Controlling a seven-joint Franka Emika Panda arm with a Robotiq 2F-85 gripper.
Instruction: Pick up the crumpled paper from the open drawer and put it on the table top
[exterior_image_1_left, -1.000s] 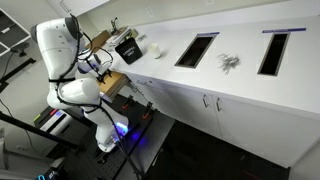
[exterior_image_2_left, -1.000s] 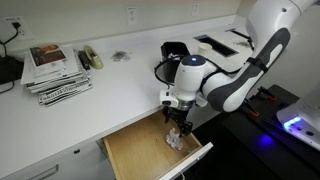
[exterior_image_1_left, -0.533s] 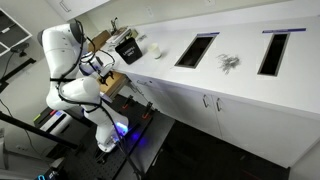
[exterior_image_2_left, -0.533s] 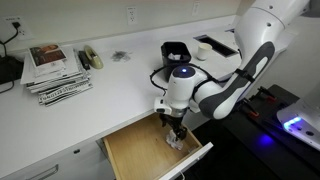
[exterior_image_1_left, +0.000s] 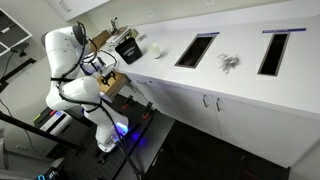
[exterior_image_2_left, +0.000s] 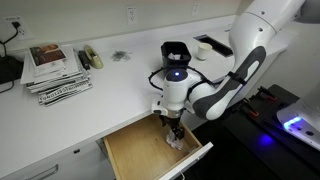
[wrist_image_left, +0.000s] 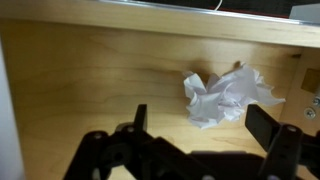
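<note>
The crumpled white paper (wrist_image_left: 225, 95) lies on the light-brown wooden floor of the open drawer (wrist_image_left: 90, 80), near its right side. In an exterior view the paper (exterior_image_2_left: 179, 141) sits close to the white front panel of the drawer (exterior_image_2_left: 135, 152). My gripper (wrist_image_left: 205, 125) is open, pointing down just above the paper, with one finger on each side and not touching it. The gripper also shows in an exterior view (exterior_image_2_left: 174, 129). The white table top (exterior_image_2_left: 110, 85) runs behind the drawer; in an exterior view its two dark cut-outs (exterior_image_1_left: 196, 49) show.
A stack of magazines (exterior_image_2_left: 55, 70) and a black box (exterior_image_2_left: 177, 50) sit on the counter. Another small crumpled object (exterior_image_1_left: 229, 62) lies between the cut-outs. White cupboard doors (exterior_image_1_left: 210, 105) run below the counter. The robot base (exterior_image_1_left: 109, 134) stands by the drawer.
The arm's upper links have swung a little to the left above the drawer. The gripper has stayed open over the paper, shifting only slightly.
</note>
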